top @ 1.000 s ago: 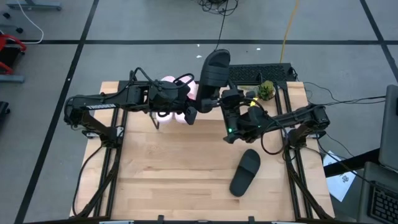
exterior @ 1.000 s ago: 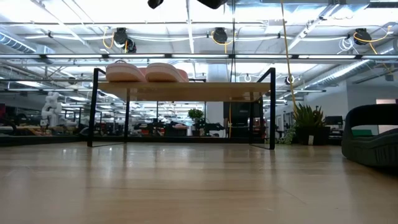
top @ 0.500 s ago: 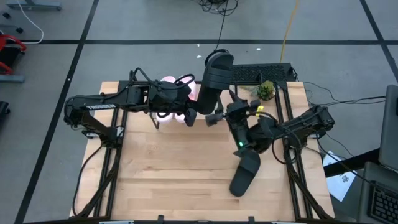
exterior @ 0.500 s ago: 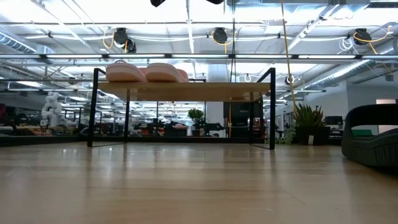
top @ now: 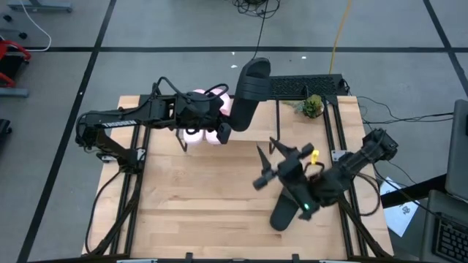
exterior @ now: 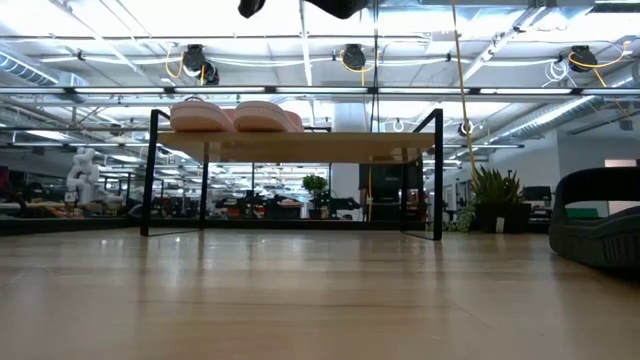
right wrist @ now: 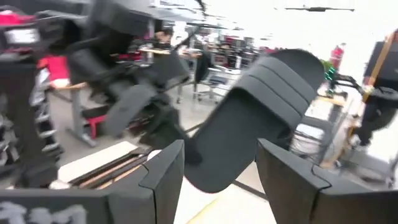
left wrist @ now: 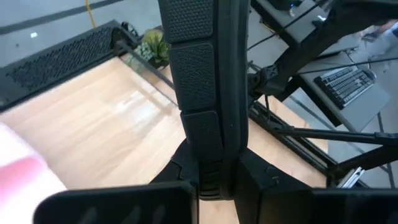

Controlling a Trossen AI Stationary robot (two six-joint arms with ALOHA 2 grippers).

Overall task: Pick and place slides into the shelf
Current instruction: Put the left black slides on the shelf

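Black slide (top: 247,95) pinched by the left gripper (top: 227,131) above the shelf (exterior: 300,147); right gripper (top: 272,162) spread and empty.

The pink pair (exterior: 235,116) sits on the shelf board toward 9 o'clock. The second black slide (top: 287,203) lies on the table (top: 197,197) at 5 o'clock, beside the right gripper. Risk: the held slide is gripped at one end only, so it may swing, slip, or strike the pink pair on lowering.

The light wooden bench (top: 197,190) carries the shelf (exterior: 300,146), a low rack with a pale board top on thin black legs, at its far side. Two pale pink slides (exterior: 235,116) lie side by side on the shelf's board. One black slide (top: 284,207) lies flat on the bench.
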